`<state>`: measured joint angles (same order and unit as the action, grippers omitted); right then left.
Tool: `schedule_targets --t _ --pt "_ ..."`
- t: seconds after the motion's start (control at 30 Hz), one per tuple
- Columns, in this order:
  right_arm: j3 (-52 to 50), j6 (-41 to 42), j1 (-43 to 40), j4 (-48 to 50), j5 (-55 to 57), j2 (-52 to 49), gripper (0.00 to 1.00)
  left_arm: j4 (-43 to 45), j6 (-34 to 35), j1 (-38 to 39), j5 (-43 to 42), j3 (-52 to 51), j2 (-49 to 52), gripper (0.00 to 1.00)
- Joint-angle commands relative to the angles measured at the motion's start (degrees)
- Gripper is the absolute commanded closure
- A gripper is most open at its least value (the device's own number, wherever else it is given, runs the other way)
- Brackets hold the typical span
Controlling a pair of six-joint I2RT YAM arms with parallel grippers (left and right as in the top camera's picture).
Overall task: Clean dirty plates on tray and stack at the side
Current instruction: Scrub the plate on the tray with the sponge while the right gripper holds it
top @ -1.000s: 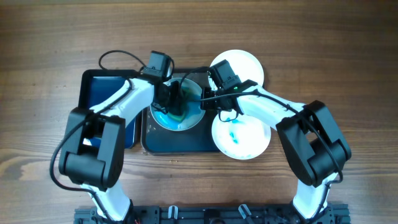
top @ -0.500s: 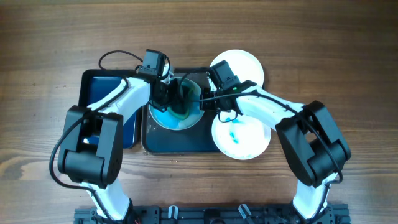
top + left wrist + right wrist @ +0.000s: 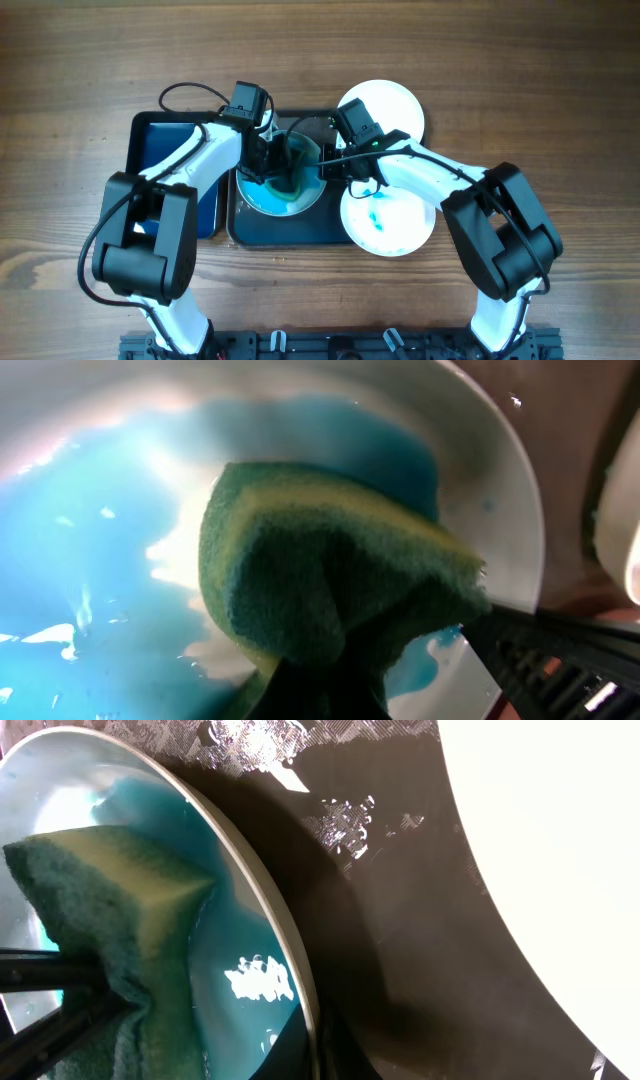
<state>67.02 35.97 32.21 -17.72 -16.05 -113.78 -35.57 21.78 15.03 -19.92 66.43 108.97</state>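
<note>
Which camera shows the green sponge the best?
The left wrist view: the sponge fills the picture, green over yellow, in the dish of blue liquid. The right wrist view shows it at the left side, partly cut off. Overhead it is only a small dark patch.

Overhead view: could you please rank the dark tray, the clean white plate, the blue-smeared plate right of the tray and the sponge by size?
1. The dark tray.
2. The clean white plate and the blue-smeared plate look alike, both partly covered: tied.
3. The sponge.
</note>
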Motion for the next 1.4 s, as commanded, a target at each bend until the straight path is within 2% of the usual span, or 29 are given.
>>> schedule_targets --t 0.0,0.07,0.1,0.13,0.2,0.3,0.37,0.43,0.5,0.6,0.67,0.7,0.77,0.83,0.87,0.93,1.0,1.03,1.1,1.17,1.2,1.23,1.27,1.3,1.37 --pt "0.63 0.17 -0.13 -0.15 0.76 -1.11 0.96 2.62 9.31 0.94 8.37 -1.49 2.12 0.96" --pt "0.61 0.17 -0.13 -0.22 0.76 -1.11 0.96 0.07 22.34 0.96 28.41 -1.51 2.08 0.96" --pt "0.61 0.17 -0.13 -0.22 0.76 -1.11 0.96 -1.62 24.92 1.01 33.66 -1.51 2.08 0.96" --pt "0.61 0.17 -0.13 -0.2 0.79 -1.11 0.96 -2.93 25.16 1.01 35.01 -1.51 2.08 0.96" --pt "0.61 0.2 -0.13 -0.02 0.79 -1.11 0.96 -5.25 24.26 1.01 32.33 -1.51 2.08 0.96" --pt "0.61 0.17 -0.13 0.07 0.76 -1.11 0.96 -5.86 8.26 1.01 10.21 -1.51 2.08 0.96" --pt "0.61 0.17 -0.13 0.04 0.74 -1.11 0.96 -4.68 3.5 0.98 2.78 -1.51 2.08 0.96" --pt "0.59 0.17 -0.13 0.07 0.76 -1.11 0.96 -2.14 3.23 0.92 3.82 -1.51 2.08 0.96" --pt "0.59 0.2 -0.15 0.11 0.76 -1.11 0.96 -1.18 13.4 0.94 17.07 -1.51 2.08 0.96" --pt "0.59 0.17 -0.13 0.09 0.74 -1.11 0.95 -1.79 19.06 0.94 26.03 -1.51 2.08 0.96" --pt "0.59 0.22 -0.13 0.17 0.74 -1.11 0.96 -4.59 18.62 1.2 23.98 -1.51 2.1 0.96" --pt "0.59 0.17 -0.13 0.31 0.74 -1.11 0.96 -5.35 14.4 1.44 19.63 -1.51 2.1 0.96" --pt "0.59 0.22 -0.13 0.31 0.74 -1.11 0.96 -5.29 2.23 2.29 5.2 -1.51 2.1 0.96" --pt "0.59 0.22 -0.13 0.31 0.68 -1.11 0.96 -4.94 -2.29 2.84 -1.53 -1.51 2.1 0.96" --pt "0.59 0.22 -0.13 0.31 0.55 -1.11 0.96 -3.28 -1.77 2.86 -0.92 -1.51 2.1 0.96" --pt "0.59 0.2 -0.13 0.26 0.55 -1.11 0.96 0.46 4.39 2.36 5.49 -1.51 2.1 0.96" --pt "0.59 0.15 -0.13 0.13 0.57 -1.11 0.96 1.53 15.02 2.23 21.38 -1.51 2.1 0.96" --pt "0.59 0.17 -0.13 0.13 0.57 -1.11 0.96 0.94 16.96 2.23 26.05 -1.51 2.1 0.96" --pt "0.59 0.2 -0.13 0.13 0.57 -1.11 0.96 -1.66 17.51 2.23 27.93 -1.51 2.1 0.96" --pt "0.59 0.2 -0.15 0.15 0.57 -1.11 0.96 -5.38 15.89 2.51 25.44 -1.51 2.1 0.96" --pt "0.59 0.2 -0.15 0.15 0.57 -1.11 0.96 -6.08 11.23 2.56 20.61 -1.51 2.1 0.96" --pt "0.59 0.17 -0.15 0.13 0.55 -1.11 0.96 -5.86 1.75 2.56 9.03 -1.51 2.1 0.96" --pt "0.59 0.17 -0.13 0.13 0.52 -1.11 0.96 -5.79 -1.6 2.56 4.24 -1.51 2.1 0.96" --pt "0.59 0.17 -0.13 0.13 0.37 -1.11 0.96 -5.77 -2.43 2.54 1.95 -1.51 2.1 0.96" --pt "0.59 0.17 -0.15 0.24 -0.31 -1.11 0.96 -3.39 0.22 2.03 3.17 -1.51 2.1 0.96"
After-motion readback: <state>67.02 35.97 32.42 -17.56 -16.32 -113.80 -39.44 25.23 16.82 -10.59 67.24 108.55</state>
